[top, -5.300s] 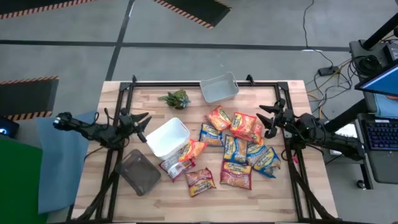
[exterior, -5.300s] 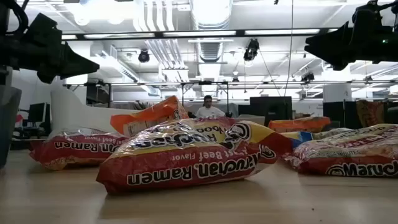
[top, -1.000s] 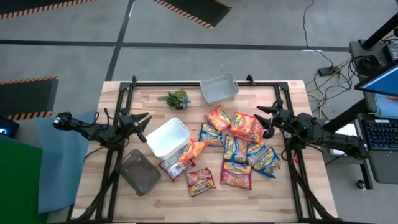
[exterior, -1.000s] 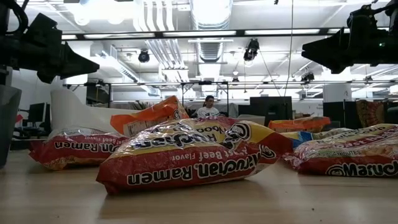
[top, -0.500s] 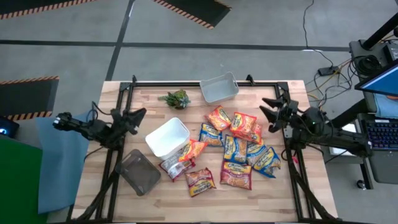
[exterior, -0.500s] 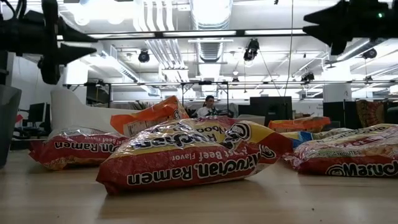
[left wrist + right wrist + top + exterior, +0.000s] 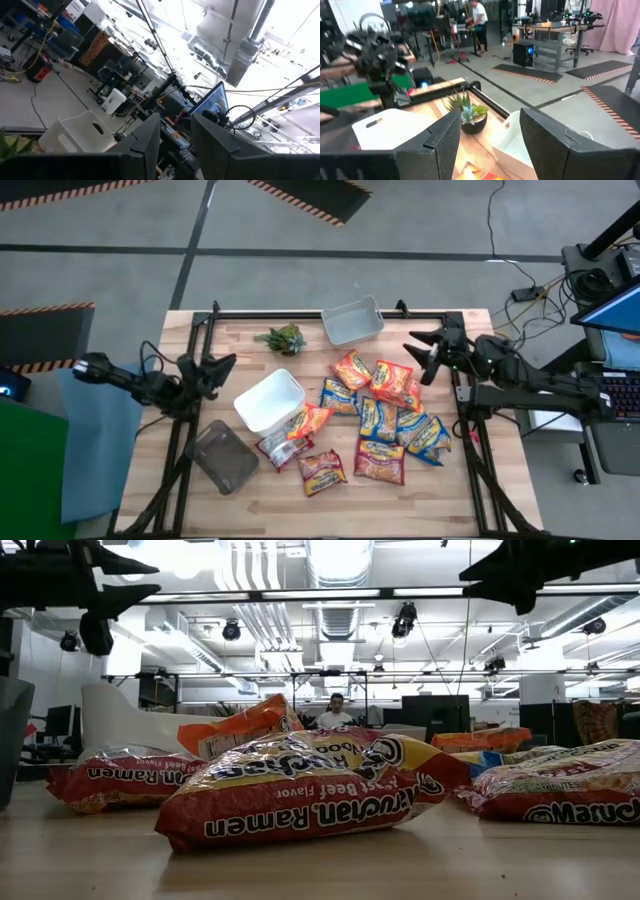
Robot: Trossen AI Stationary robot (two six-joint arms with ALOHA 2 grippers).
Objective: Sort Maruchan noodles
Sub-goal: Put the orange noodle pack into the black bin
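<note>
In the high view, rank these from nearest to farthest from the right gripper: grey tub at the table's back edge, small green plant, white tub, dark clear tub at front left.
From the right gripper, open above the table's right side:
1. Grey tub, back edge, centre.
2. Small green plant, back, left of the grey tub.
3. White tub, centre-left.
4. Dark clear tub, front left.

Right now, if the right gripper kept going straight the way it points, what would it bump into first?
Probably the small green plant. The right gripper aims across the table toward it, raised above the noodles, though height is unclear, so it might pass over.
</note>
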